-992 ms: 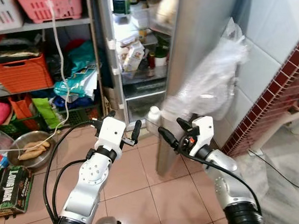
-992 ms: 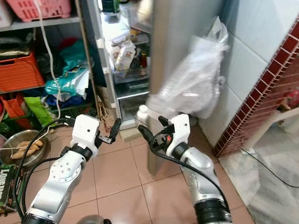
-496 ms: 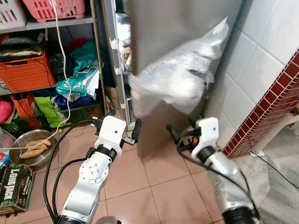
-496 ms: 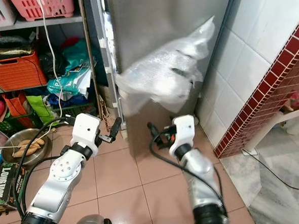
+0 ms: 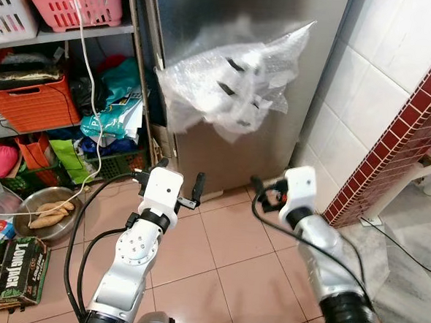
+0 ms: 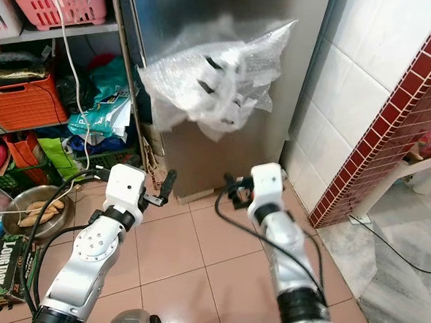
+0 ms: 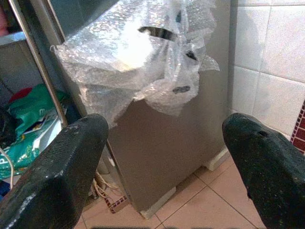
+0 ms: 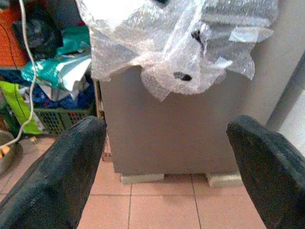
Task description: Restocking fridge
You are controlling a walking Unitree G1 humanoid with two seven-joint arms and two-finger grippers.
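While spread wide, both fingers (image 7: 71, 162) seemingly empty.

Grey steel fridge (image 5: 224, 144); clear bubble wrap (image 5: 231, 78); pink basket (image 5: 67, 6); orange crate (image 5: 32, 106); terracotta floor tiles (image 5: 223, 272).

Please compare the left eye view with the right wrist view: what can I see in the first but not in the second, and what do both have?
In the left eye view alone: the pink basket on the shelf, the metal bowl on the floor, the red brick wall, and both grippers, left and right, held up before the fridge. In the right wrist view alone: the right gripper's open fingers close up. Both share the closed fridge and the bubble wrap on its door.
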